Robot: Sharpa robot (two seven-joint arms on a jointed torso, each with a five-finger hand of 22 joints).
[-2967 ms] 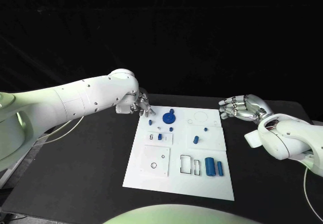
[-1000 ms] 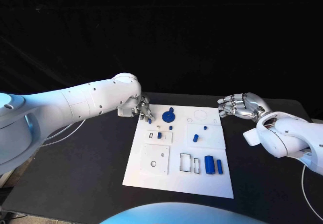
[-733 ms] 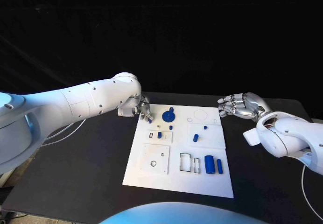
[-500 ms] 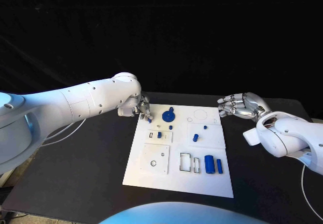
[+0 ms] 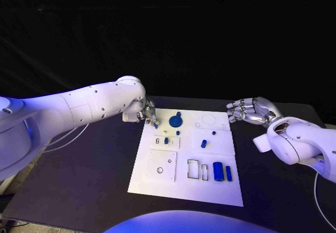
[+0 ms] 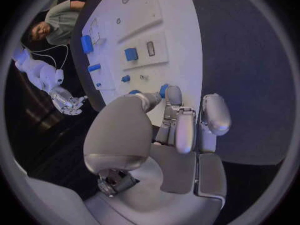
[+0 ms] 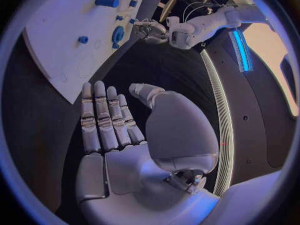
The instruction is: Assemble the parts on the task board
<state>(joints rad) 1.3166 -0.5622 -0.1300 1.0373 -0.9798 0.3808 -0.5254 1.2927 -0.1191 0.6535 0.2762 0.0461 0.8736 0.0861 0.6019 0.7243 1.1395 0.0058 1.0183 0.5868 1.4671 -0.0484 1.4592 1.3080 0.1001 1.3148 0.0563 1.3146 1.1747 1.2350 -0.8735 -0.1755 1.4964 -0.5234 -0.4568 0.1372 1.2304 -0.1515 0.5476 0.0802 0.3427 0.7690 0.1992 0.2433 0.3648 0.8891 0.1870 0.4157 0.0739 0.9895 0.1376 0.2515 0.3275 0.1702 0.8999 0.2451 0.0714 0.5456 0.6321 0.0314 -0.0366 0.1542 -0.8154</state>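
Little has moved since earlier: left robot hand (image 5: 147, 113) apparently pinches a small, light, rigid blue part (image 6: 164, 90) by its sides; right robot hand (image 5: 250, 111) hangs empty, fingers apart.

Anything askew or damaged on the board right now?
Nothing stands out. The board lies flat on the table, unbroken, with the blue parts lying or standing on it. The left hand holds a small blue part at its far left corner; the right hand hovers open off its right edge.

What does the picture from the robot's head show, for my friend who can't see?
A white board with small blue pieces lies on a black table. The left hand pinches a blue piece at its far corner; the right hand hovers empty.
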